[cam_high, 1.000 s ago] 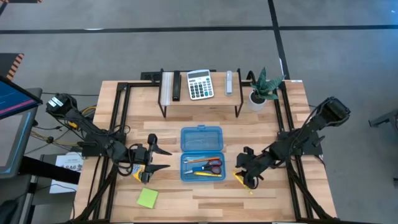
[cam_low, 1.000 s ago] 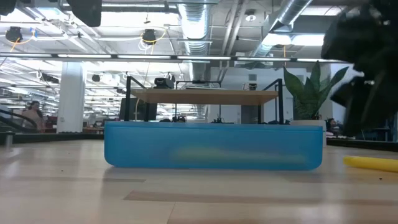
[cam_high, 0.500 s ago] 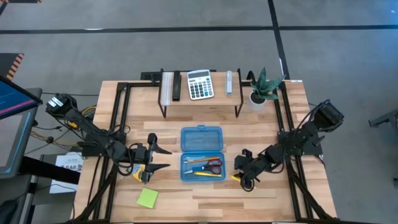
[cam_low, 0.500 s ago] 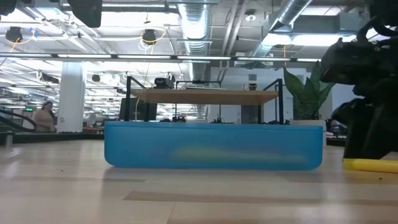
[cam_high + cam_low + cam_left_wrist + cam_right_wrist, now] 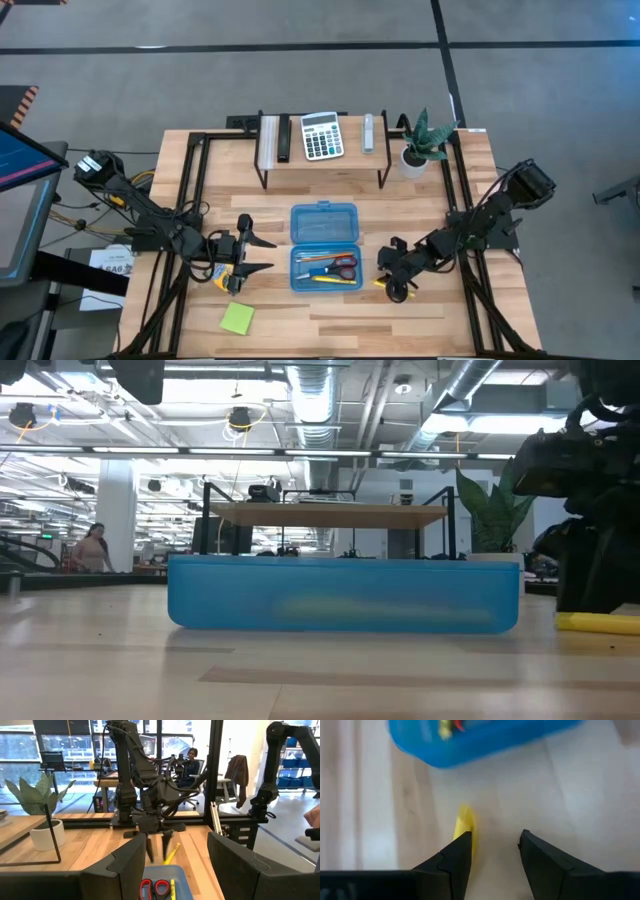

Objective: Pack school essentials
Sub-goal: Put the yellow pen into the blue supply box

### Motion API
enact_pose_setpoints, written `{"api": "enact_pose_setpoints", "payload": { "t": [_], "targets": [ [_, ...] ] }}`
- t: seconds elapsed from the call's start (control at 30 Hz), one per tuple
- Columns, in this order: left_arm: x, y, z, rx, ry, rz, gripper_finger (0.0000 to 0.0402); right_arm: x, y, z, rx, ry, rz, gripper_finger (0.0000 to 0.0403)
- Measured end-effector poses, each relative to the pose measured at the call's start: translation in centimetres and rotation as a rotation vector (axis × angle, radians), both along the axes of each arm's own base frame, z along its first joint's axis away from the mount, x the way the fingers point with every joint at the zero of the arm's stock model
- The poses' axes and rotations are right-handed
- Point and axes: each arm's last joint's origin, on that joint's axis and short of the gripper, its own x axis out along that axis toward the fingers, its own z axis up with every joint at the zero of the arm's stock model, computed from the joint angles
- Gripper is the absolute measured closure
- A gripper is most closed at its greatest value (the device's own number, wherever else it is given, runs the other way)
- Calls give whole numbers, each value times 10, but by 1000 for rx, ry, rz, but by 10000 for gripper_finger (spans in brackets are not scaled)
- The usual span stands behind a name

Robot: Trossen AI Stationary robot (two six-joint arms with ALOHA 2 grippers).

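Table (image 5: pixel 330 315): wood, with dark rails down its left and right sides. Bare wood lies in front of the case and between the case and the shelf.
Shelf (image 5: pixel 322 160): stands at the back edge. A calculator (image 5: pixel 321 136) lies on top, and a plant (image 5: pixel 424 140) stands just beside its right end.
Case (image 5: pixel 324 246): blue, open, in the middle of the table. Its lid half lies toward the shelf. The tray half holds red scissors (image 5: pixel 343 265) and thin pens.
Left arm: waits at the left of the case, well apart from it.
Left gripper (image 5: pixel 254 254): fingers spread wide, holding nothing, pointing at the case. A crayon box (image 5: pixel 226 277) lies just under it.
Right gripper (image 5: pixel 398 285): low over the table, just right of the case. Its fingers are apart, with nothing clamped.
Marker (image 5: pixel 385 284): yellow, lying flat on the table, near the case's right edge.
Sticky pad (image 5: pixel 238 318): lime green, near the front left, alone on bare wood.
High view only: shows the marker mostly hidden under the right gripper.
Low view only: shows the marker (image 5: pixel 597 623) lying on the table, with the dark gripper standing right behind it.
Right wrist view only: shows one finger (image 5: pixel 454 856) touching the marker (image 5: pixel 465 822), so the marker is beside the gap, not in it. The case (image 5: pixel 485 739) edge is close ahead.
Left wrist view only: shows the right arm's fingers pointing down to the left of the marker's (image 5: pixel 171 853) far end. It also shows a person sitting far off in the room.
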Motion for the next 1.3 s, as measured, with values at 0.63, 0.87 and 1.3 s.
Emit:
{"api": "enact_pose_setpoints", "payload": {
  "t": [0.63,0.87,1.3],
  "targets": [
    [0,0,0,-1,3,0,201,-4,21,-13,-14,-8,44,217],
    [0,0,0,-5,3,4,201,-9,19,-21,-134,36,27,258],
    [2,3,-1,-6,7,20,201,-9,5,-6,-158,30,69,346]
  ]
}}
